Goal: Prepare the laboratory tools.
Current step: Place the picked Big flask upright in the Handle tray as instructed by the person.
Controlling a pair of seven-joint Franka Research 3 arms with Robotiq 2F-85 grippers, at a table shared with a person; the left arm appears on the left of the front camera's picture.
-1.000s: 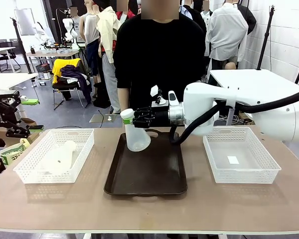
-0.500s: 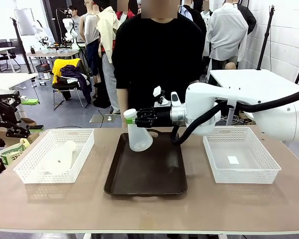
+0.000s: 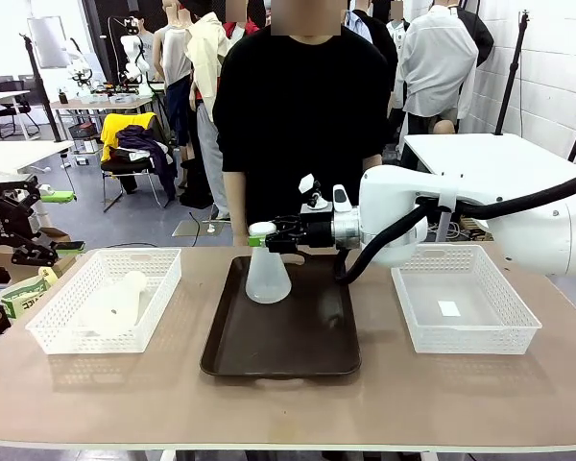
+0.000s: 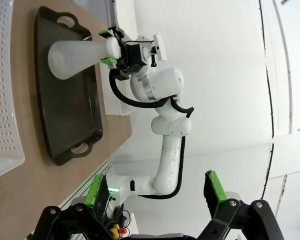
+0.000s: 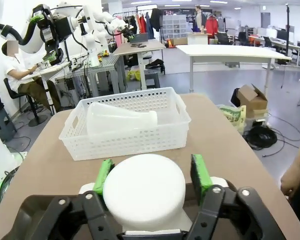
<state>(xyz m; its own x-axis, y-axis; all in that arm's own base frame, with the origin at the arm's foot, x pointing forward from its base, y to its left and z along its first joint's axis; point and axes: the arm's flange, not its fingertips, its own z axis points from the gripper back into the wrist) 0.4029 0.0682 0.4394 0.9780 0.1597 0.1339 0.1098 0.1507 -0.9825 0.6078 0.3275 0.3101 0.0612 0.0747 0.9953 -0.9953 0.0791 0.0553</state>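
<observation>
A frosted white conical flask (image 3: 267, 274) stands upright on the far part of the dark brown tray (image 3: 298, 336). My right gripper (image 3: 269, 233) reaches in from the right with its jaws on either side of the flask's neck; in the right wrist view the green pads (image 5: 200, 172) stand a little off the flask's top (image 5: 145, 192), so it is open. The left wrist view shows the same flask (image 4: 75, 55) and right gripper (image 4: 110, 47) from afar. A second flask (image 3: 120, 303) lies on its side in the left basket (image 3: 77, 327). My left gripper (image 4: 157, 192) is open and holds nothing, off the table's left end (image 3: 14, 226).
A white mesh basket (image 3: 499, 327) at the right holds only a small white tag. A person in black (image 3: 302, 125) stands just behind the tray at the far edge. Bare tabletop runs along the near side.
The right arm brought the tilted flask down and set it upright on the tray. Its jaws, shut on the neck before, have come apart. The left arm has not moved.
</observation>
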